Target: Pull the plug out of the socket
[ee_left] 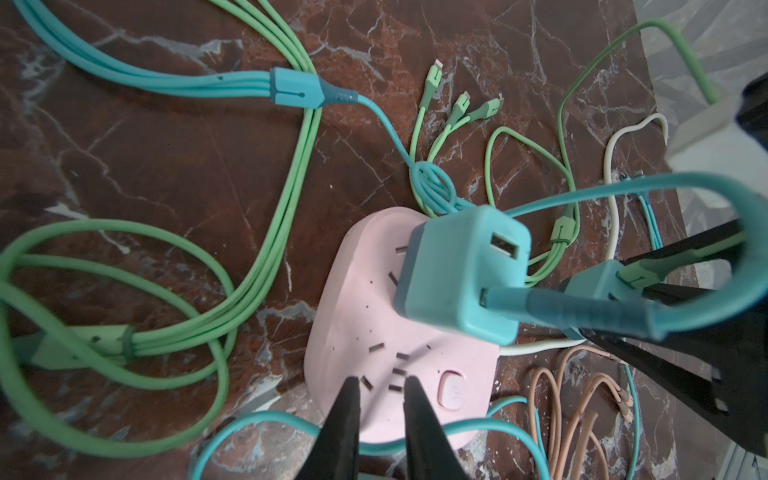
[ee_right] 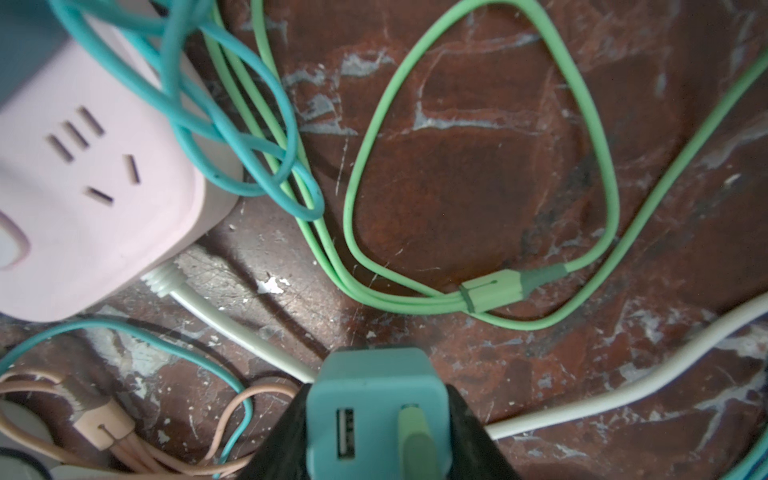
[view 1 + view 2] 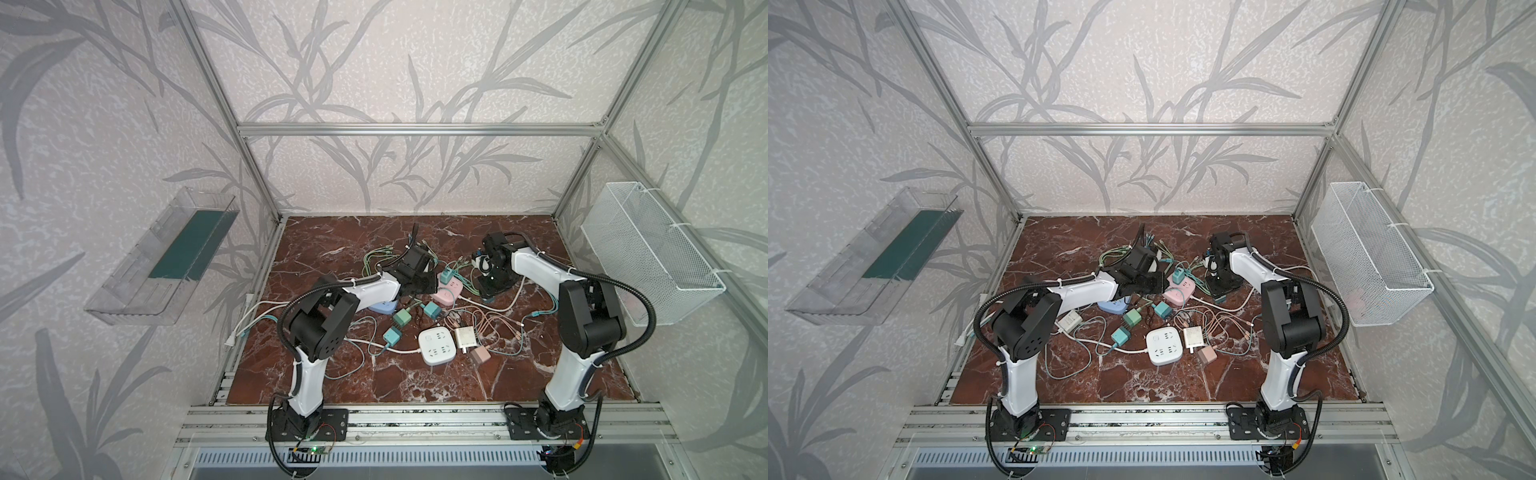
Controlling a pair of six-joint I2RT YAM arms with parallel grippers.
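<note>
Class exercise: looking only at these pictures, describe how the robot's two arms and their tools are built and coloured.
Both arms have white link shells, black joint housings and black base plates. Black corrugated cable conduit loops beside each. The left tool has black tapered fingers; the right tool is black as well.

A: Where is the pink socket (image 1: 376, 324)?
B: Flat on the red marble worktop (image 1: 166, 166).
A: And the plugs?
B: One teal plug (image 1: 461, 270) stands in it; another teal plug (image 2: 376, 411) is out, beside it.

Pink socket (image 1: 399, 324), teal plug (image 1: 461, 270), red-marbled table (image 1: 166, 166)
</note>
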